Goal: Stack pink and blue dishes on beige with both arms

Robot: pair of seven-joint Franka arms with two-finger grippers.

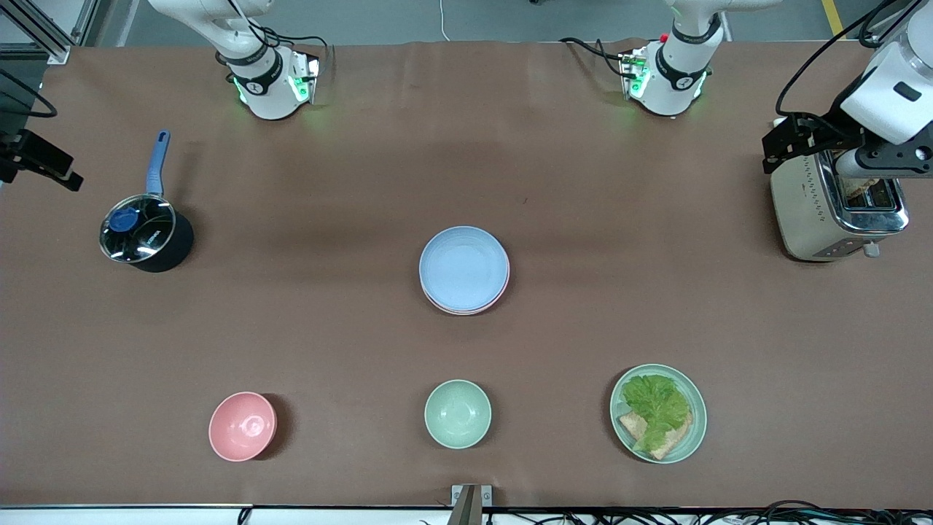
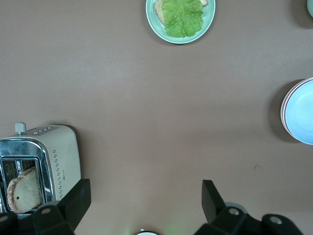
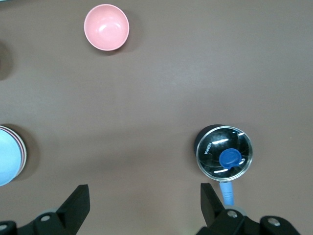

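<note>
Blue plate (image 1: 463, 266) is sitting on top of the stack in the middle of the table, with the pink plate's (image 1: 503, 288) rim peeking out just under it. We can't actually make out the beige plate from any view; we're guessing it's at the very bottom, hidden under the other two. So the stacking looks pretty much done to us.

Left gripper (image 2: 146, 203) is up in the air at the left arm's end of the table, near the toaster (image 1: 831, 211), fingers spread wide with nothing between them. Right gripper (image 3: 144, 205) is the same deal, wide open and empty, hovering near the pot (image 1: 146, 235) at the right arm's end. Left arm is just waiting; the right arm is moving.

If there's anything left to do, we'd say it's keeping both arms well clear of the stack and not bumping it. If the blue plate needs a nudge to sit centred, push from the rim, gently, one arm at a time.

Counts: two plates visible in the stack, one pink bowl (image 1: 243, 426), one green bowl (image 1: 458, 413), one green plate (image 1: 692, 430) with lettuce (image 1: 656, 405) and bread on it, one lidded pot, one toaster with toast in a slot
</note>
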